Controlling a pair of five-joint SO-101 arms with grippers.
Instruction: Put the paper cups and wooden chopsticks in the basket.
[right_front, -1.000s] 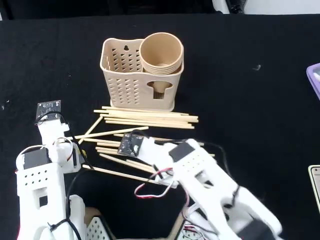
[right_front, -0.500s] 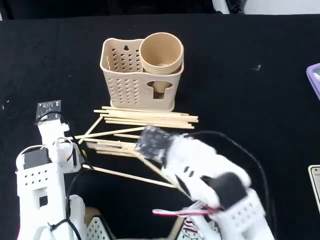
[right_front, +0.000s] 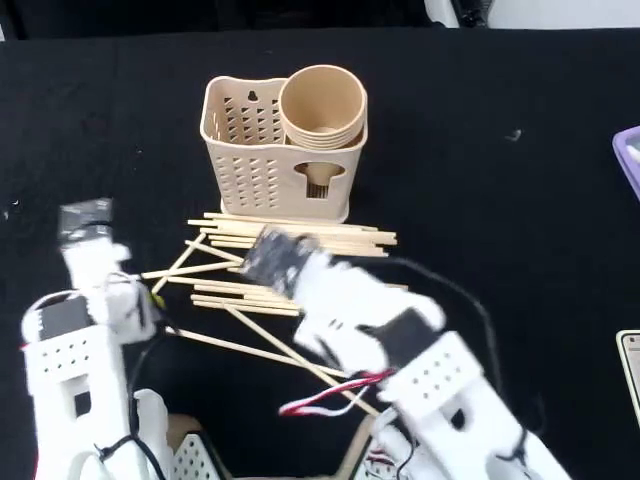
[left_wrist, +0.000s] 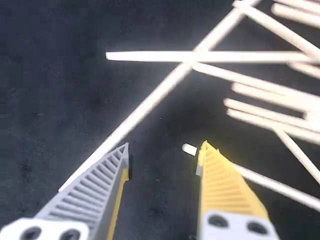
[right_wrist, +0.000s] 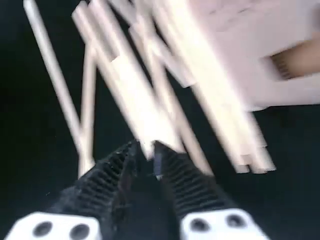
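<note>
Table bears basket, paper cups stacked inside one end. chopsticks lie scattered just in front of it. right gripper nearly closed, holding no stick; left gripper wide open, holding nothing, over stick ends.

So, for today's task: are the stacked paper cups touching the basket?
Touching. The high view shows the stack of paper cups seated inside the basket at its right end, the cups' sides pressed against the basket's rim.
</note>
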